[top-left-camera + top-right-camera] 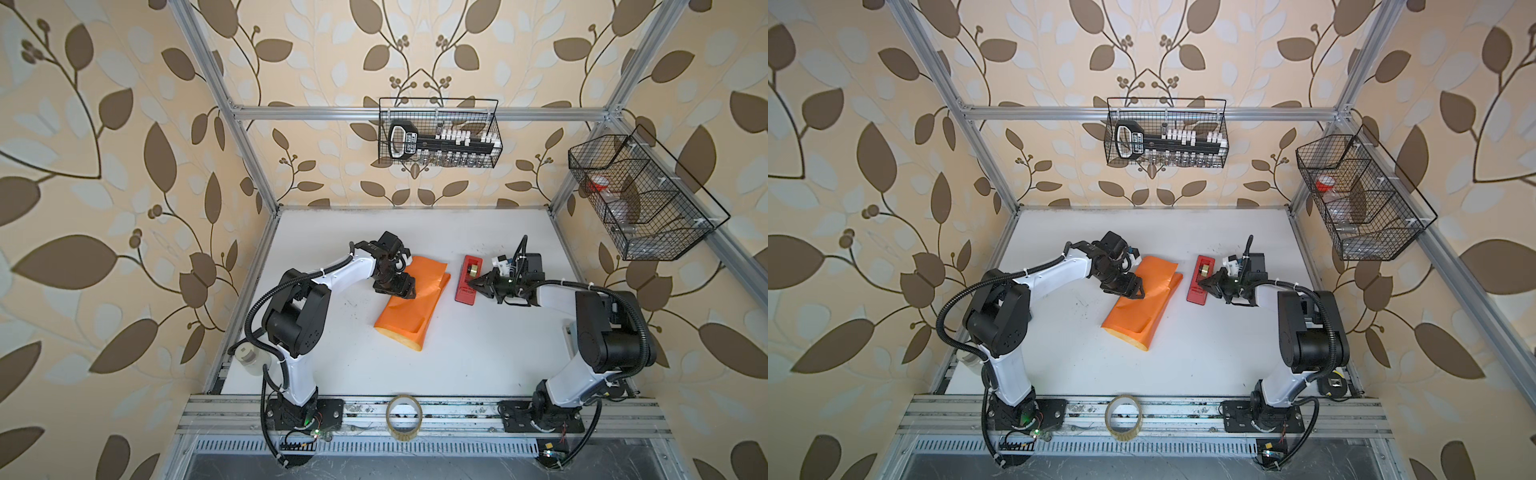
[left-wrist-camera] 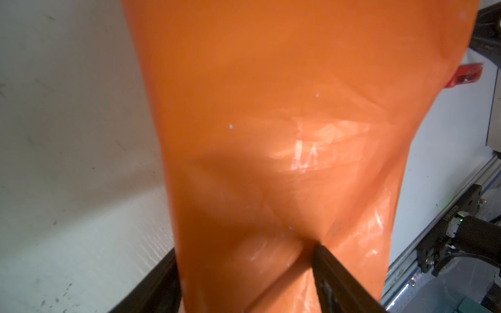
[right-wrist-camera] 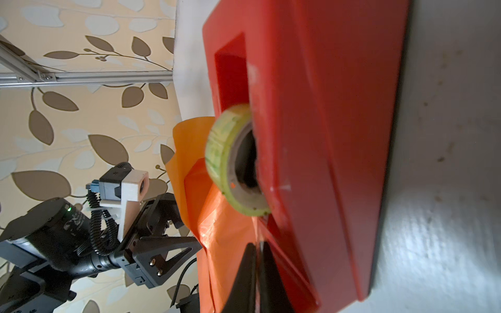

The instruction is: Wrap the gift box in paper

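**Paper** (image 1: 415, 316): orange, folded into a loose bundle in the middle of the table (image 1: 478, 353), with its yellow underside showing at the near end. I see no tape on it, so I judge the wrap unsealed.

**Box**: not visible. I judge that it lies under the paper.

**Left gripper** (image 1: 405, 291): jaws wide, pressing down on the paper's far half. In the wrist view one finger (image 2: 333, 271) dents the sheet and the other sits at the paper's edge.

**Dispenser** (image 1: 462, 294): red, just beside the paper on the right arm's side, with a small roll (image 3: 233, 162) in its well.

**Right gripper** (image 1: 473, 283): jaws closed, tips on the dispenser. It is too fine to tell whether a tape end is pinched between them.

**Spare roll** (image 1: 404, 415): well apart from the paper, on the front rail.

**Hazards, as judged:**
- Nothing pins the dispenser. A pull on the tape may drag the whole thing along, perhaps into the paper.
- If the closed jaws missed the tape end, the arm comes away empty.
- A freed strip may curl and stick to the fingers instead of the paper.
- The fold looks springy and opens if the left gripper lifts before tape lands.
- The denting finger may crease or tear the thin sheet, or push the box askew beneath it.
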Controlling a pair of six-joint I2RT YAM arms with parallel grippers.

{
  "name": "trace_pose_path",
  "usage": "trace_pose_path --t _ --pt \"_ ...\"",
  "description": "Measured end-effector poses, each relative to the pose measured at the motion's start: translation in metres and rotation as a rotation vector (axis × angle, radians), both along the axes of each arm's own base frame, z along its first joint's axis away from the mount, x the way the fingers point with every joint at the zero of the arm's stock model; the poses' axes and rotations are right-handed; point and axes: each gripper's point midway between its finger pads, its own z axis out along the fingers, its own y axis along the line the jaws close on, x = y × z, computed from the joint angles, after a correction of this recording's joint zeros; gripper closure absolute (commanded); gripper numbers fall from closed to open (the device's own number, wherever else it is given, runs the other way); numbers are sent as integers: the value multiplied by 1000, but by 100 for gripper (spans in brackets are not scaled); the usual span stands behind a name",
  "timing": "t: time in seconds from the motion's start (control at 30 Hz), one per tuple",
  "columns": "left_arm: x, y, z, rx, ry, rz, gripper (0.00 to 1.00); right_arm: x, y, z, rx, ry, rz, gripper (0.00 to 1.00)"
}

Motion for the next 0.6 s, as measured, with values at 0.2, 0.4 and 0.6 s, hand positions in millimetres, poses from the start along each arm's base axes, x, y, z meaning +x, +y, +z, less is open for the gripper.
trace_pose_path --t 0.2,0.4,0.6 --pt "0 0 0 0 -1 0 25 5 2 10 38 8 -32 100" --pt "0 0 0 0 -1 -1 25 16 1 27 52 -32 -55 100" --pt "0 0 0 0 -1 -1 25 23 -1 33 57 -37 -74 100"
